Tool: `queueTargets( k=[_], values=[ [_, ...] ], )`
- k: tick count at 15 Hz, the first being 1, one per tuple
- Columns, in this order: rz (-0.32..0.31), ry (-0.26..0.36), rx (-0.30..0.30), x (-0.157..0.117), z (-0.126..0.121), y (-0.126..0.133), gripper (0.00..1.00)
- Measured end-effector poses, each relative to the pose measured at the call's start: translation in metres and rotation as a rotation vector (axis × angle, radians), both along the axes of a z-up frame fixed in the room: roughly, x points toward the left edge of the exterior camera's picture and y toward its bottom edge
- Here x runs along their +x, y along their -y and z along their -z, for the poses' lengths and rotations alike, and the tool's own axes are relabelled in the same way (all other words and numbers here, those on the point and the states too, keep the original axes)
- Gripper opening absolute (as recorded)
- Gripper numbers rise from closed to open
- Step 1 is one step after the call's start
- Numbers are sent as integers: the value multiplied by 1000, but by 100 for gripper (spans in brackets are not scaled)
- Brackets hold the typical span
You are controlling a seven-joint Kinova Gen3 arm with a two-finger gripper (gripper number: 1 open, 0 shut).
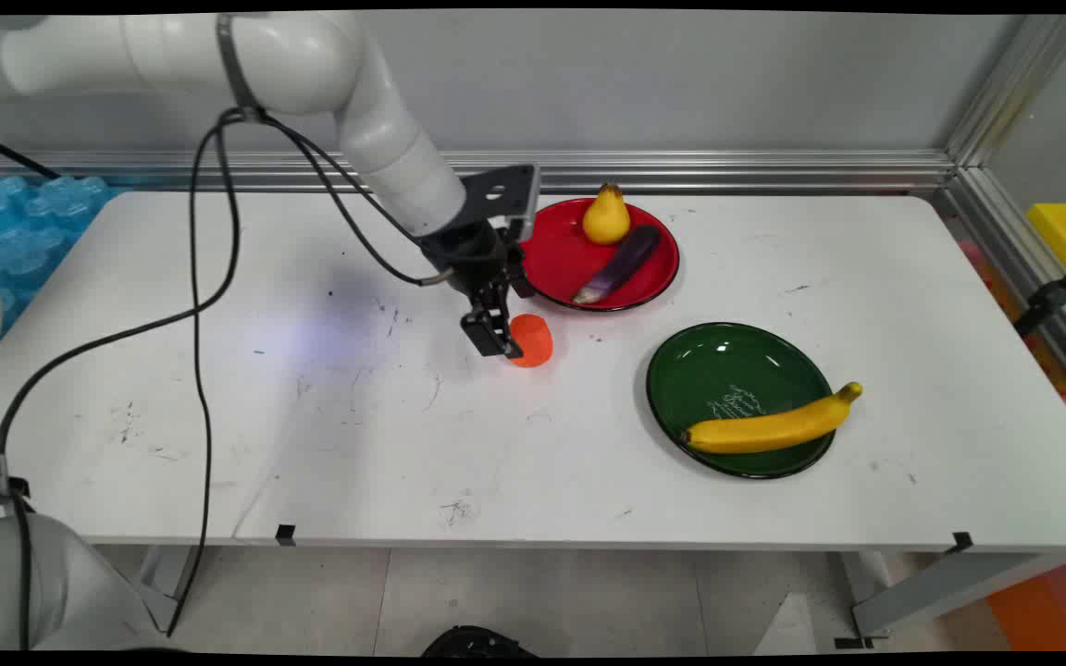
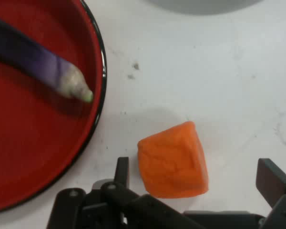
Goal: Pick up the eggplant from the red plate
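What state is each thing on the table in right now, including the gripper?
Gripper: open, fingers either side of the orange piece.
Orange piece: on the table, loose.
Eggplant: lying on the red plate.
Pear: upright on the red plate.
Banana: lying across the green plate.

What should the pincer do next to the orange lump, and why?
Probably stay open and draw back up and away. The pincer is open, with one finger on each side of the orange lump, which lies on the white table beside the red plate.
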State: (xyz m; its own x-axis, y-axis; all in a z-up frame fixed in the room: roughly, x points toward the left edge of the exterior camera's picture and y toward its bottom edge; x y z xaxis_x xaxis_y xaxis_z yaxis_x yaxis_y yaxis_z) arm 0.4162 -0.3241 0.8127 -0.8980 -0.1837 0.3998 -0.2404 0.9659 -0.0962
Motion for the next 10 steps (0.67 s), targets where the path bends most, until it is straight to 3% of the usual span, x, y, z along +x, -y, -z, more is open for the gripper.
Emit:
queueTargets(
  k=[6,10],
  values=[
    [-115,-44,-5,33,-37,-33,100],
    [-253,-104,-3,50,-60,-49,100]
  ],
)
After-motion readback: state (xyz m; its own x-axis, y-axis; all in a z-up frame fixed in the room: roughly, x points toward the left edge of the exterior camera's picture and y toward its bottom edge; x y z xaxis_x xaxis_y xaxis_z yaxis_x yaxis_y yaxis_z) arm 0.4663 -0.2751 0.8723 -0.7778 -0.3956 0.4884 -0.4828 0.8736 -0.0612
